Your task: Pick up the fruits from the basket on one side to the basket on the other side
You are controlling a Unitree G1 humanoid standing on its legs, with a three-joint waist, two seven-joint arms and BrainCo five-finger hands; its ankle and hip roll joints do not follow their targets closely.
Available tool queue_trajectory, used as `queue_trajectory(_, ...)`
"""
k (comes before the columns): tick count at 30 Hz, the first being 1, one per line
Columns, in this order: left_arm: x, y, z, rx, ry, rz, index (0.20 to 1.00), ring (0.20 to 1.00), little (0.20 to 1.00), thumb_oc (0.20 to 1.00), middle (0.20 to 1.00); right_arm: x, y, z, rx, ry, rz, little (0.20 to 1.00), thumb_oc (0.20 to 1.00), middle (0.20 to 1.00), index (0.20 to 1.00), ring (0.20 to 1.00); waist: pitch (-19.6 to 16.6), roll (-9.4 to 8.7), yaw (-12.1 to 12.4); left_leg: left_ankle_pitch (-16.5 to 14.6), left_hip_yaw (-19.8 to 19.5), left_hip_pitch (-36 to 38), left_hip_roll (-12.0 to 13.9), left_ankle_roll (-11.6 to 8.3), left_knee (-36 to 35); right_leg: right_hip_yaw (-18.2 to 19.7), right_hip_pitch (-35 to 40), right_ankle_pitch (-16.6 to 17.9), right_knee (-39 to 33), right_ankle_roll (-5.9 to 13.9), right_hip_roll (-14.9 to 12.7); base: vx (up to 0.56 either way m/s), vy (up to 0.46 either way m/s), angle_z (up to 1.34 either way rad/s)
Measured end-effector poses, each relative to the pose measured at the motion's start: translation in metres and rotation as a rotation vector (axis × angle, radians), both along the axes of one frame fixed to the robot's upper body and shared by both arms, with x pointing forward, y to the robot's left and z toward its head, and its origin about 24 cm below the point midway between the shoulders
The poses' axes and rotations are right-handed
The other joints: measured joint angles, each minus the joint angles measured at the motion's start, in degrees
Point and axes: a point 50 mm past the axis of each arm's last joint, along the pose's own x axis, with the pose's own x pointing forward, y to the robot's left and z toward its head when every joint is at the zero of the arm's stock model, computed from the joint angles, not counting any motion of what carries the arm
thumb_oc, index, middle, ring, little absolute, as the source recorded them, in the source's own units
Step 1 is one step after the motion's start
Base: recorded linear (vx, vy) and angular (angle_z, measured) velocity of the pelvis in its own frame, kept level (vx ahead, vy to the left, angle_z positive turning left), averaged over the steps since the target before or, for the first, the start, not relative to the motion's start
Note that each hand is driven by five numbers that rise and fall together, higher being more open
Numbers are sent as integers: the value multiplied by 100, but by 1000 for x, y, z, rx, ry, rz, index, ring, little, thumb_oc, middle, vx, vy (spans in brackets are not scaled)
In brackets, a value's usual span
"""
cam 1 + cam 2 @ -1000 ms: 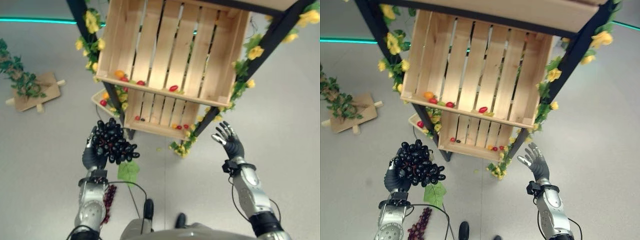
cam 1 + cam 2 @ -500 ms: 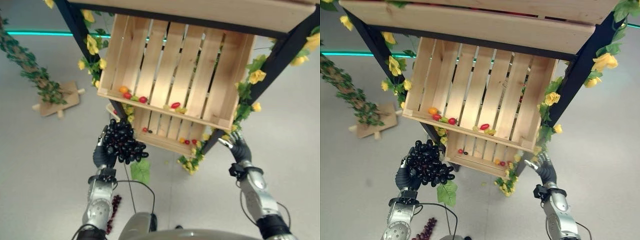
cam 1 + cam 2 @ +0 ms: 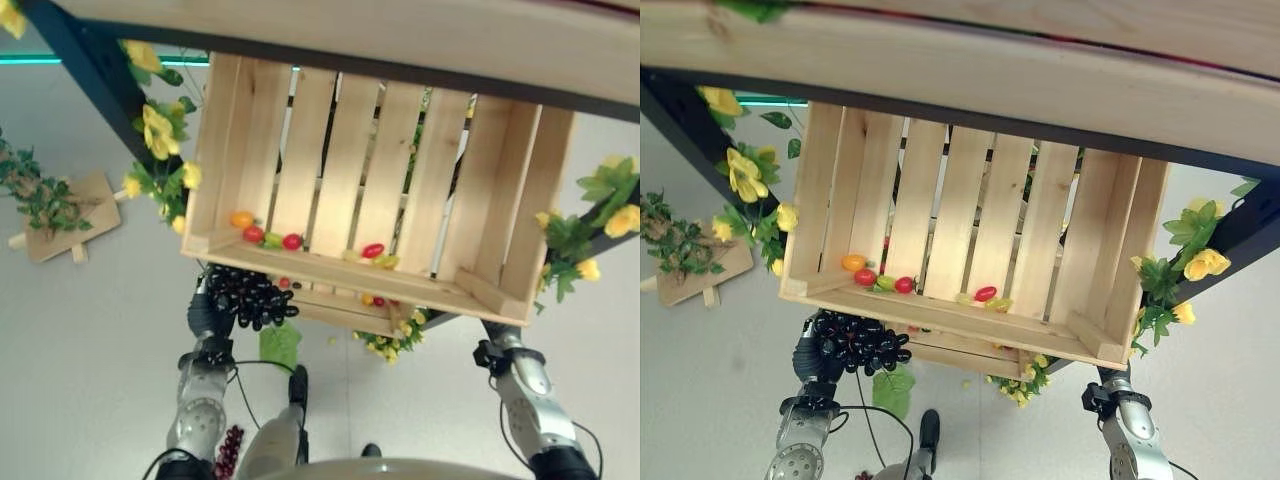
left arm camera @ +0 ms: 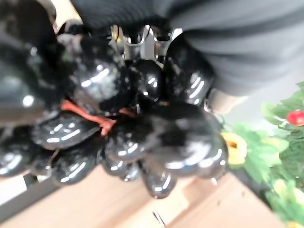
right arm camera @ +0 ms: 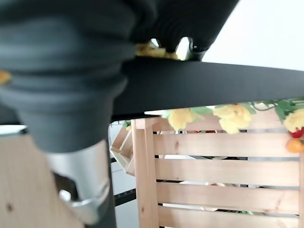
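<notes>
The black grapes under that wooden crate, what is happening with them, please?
The left robot hand is closed around a bunch of black grapes and holds it just below the front edge of the middle wooden crate. Some small red, orange and green fruits lie along that front edge inside the crate. The right arm comes up at the crate's far right corner, where its hand is hidden behind the wood. A second dark red bunch lies on the floor.

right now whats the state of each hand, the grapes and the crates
left hand: shut on the black grapes, below the upper crate's front edge
black grapes: held, off the floor
right hand: hidden behind the upper crate
upper crate: tilted forward, small fruits along its front lip
lower crate: mostly hidden, small fruits inside
</notes>
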Motion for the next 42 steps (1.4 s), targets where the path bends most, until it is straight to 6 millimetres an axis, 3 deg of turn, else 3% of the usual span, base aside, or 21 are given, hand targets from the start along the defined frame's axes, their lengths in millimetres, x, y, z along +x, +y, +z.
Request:
queue_trajectory(20,-5,4,-4,-8,26,33,200,200,200,200,200,0,7,-4,16,12,13,1000,1000,1000,1000,1000,-142,-45,17,-4,87,31,78,-20,0,-9,-10,-16,2,-47,61,1,2,0)
queue_trajectory(30,-28,3,-19,-34,88,33,200,200,200,200,200,-3,6,-7,16,28,0,1000,1000,1000,1000,1000,-201,-58,122,-1,67,30,57,-28,0,-107,4,-16,1,-46,75,0,0,0)
queue_trajectory(42,-29,7,-18,-10,74,12,200,200,200,200,200,-9,-2,-9,6,41,-34,1000,1000,1000,1000,1000,-210,-54,212,20,-47,27,55,-36,4,-239,-20,-15,47,-41,65,-83,60,2)
